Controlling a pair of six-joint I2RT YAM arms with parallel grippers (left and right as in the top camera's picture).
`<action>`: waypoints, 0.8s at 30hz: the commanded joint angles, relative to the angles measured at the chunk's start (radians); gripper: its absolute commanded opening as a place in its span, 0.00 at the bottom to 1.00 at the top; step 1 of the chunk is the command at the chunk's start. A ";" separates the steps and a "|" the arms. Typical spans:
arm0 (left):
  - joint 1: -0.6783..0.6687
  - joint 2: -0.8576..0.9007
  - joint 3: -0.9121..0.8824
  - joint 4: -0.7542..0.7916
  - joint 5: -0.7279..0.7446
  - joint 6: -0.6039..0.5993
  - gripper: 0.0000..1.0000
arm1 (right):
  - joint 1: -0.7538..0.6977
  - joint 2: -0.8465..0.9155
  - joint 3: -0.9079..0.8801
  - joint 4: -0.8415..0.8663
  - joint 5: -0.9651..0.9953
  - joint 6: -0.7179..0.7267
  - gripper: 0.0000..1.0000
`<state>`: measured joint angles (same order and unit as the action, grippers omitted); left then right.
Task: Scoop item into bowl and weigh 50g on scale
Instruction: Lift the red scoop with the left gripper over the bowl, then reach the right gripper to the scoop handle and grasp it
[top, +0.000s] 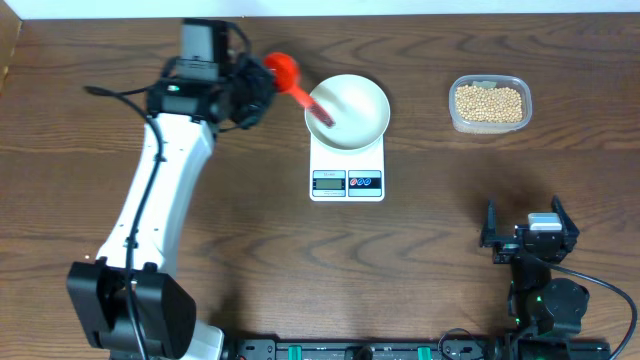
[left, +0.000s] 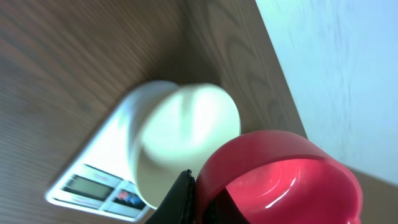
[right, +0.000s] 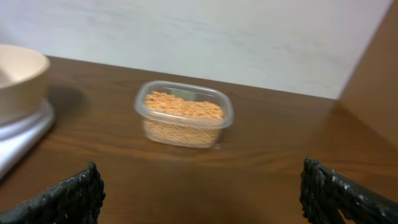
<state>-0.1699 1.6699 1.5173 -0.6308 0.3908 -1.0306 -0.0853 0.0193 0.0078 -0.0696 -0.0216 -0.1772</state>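
2 right fingers (right: 74, 196) stand wide apart and hold nothing. They are parked by the near-right corner of the worktop (top: 250, 220) and face the far edge, which probably keeps that arm out of the way.

Further in, about midway between the near and far edges, the scale (top: 347, 182) lies flat with its display and its 3 buttons, 1 red and 2 blue, turned to the near edge, so the reading faces the robot. The bowl (top: 368, 100) sits on the scale's platform, so anything tipped in should register as weight. I see no beans in it.

The beans (top: 488, 103) all lie in a clear tub (top: 455, 118) towards the far-right corner, well apart from the bowl.

Near the far edge, left of centre, the left fingers (left: 180, 196) are closed on a red scoop (left: 280, 174). Its cup sits just beside the bowl's left rim, and from overhead its slim end reaches over the bowl. The cup looks empty, so scooping seems hardly begun.

No brand or label shows, and the display's digits are too small to read.
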 joint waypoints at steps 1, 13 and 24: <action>-0.077 0.010 0.005 0.028 -0.030 -0.057 0.07 | 0.008 0.000 -0.002 -0.001 0.080 -0.086 0.99; -0.200 0.058 0.005 0.133 -0.101 -0.165 0.07 | 0.008 0.001 -0.002 0.230 -0.514 0.014 0.99; -0.200 0.058 0.005 0.176 -0.142 -0.172 0.07 | 0.008 0.286 0.146 0.536 -0.598 0.477 0.99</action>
<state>-0.3740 1.7229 1.5173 -0.4583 0.2722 -1.1938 -0.0856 0.2073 0.0467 0.4538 -0.5335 0.1757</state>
